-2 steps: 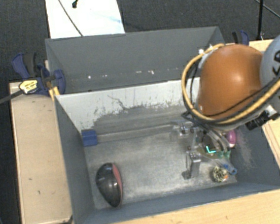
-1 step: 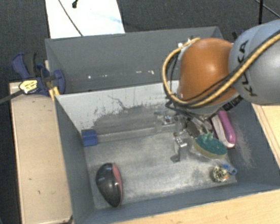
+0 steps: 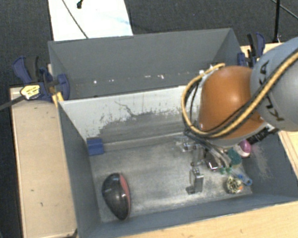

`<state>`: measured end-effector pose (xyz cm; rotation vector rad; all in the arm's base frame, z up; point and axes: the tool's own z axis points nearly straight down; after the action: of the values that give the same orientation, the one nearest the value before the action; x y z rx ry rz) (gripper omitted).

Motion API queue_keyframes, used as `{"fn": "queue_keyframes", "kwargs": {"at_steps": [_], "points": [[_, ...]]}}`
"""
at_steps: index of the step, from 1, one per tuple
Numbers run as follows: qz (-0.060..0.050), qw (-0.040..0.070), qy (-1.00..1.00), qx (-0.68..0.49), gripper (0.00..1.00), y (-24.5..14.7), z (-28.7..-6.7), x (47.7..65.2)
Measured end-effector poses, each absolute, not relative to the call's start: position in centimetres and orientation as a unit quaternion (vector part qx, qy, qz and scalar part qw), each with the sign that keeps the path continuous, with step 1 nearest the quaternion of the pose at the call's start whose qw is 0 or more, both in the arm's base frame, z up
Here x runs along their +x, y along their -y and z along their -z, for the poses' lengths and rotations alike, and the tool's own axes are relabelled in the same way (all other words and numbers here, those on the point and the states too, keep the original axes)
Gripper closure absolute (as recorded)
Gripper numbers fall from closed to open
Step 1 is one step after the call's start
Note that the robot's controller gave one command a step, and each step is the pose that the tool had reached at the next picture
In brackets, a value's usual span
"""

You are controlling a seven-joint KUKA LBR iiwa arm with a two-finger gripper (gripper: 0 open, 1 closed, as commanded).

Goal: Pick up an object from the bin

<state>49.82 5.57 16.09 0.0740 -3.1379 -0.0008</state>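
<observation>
My gripper [image 3: 204, 172] hangs low over the bin floor right of centre, under the orange wrist cover. It is open, with one fingertip [image 3: 194, 184] close to the bare floor and nothing between the fingers. Just to its right lies a small cluster: a round gold and green trinket [image 3: 234, 185], a teal piece [image 3: 234, 158] and a purple and pink piece [image 3: 245, 147] partly hidden by the arm. A black computer mouse with a red stripe [image 3: 116, 195] rests at the front left, well apart from the gripper.
A small blue block [image 3: 95, 146] sits against the left wall. The bare floor stretches between the mouse and the gripper. The arm and its cables cover the right rear of the bin.
</observation>
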Motion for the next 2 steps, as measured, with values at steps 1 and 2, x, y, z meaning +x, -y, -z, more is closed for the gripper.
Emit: {"fn": "queue_keyframes", "kwargs": {"at_steps": [1, 2], "points": [[0.003, -0.002, 0.999, 0.048, 0.0, -15.0, -12.9, 53.5], [0.002, -0.002, 0.992, 0.126, 0.0, -24.3, -11.3, 52.1]]}}
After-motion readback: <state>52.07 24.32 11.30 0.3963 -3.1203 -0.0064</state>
